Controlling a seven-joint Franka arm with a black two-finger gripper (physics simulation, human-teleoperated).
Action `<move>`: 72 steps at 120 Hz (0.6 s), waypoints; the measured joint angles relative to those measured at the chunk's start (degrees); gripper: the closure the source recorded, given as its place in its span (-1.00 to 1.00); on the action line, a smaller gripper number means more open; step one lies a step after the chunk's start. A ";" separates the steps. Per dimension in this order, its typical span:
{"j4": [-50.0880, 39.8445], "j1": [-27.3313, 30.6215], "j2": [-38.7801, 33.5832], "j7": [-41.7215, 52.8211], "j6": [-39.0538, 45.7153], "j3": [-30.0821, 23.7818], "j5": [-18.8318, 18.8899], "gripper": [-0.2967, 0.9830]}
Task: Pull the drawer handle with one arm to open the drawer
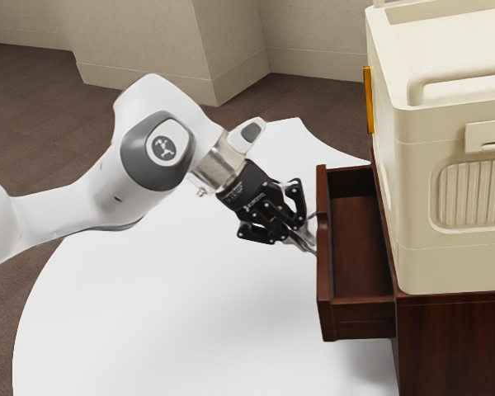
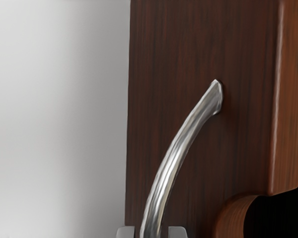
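Observation:
At the end of the arm, my gripper (image 1: 304, 240) is at the front of the dark wooden drawer (image 1: 323, 247), its fingers close together and shut on the drawer handle (image 1: 312, 215). The drawer stands out from its cabinet, and its inside shows. In the wrist view the curved silver handle (image 2: 172, 161) rises from between the two grey fingertips of my gripper (image 2: 152, 232), and one end of it meets the drawer front (image 2: 238, 129). The gripped part of the handle is hidden.
A large cream appliance (image 1: 445, 272) sits on top of the dark cabinet (image 1: 445, 346), beside the pulled-out drawer. A white round surface (image 1: 173, 305) lies below the arm. Cream walls (image 1: 313, 49) stand behind.

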 joint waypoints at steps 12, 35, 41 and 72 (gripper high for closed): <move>-0.60 0.17 -0.63 -0.04 -0.01 0.16 0.00 0.61; -1.71 -0.07 -1.53 -0.11 -0.01 1.01 0.11 0.61; -2.07 -0.07 -1.87 -0.13 -0.01 1.23 0.22 0.61; -3.41 -0.18 -3.05 -0.14 -0.01 2.10 0.91 0.60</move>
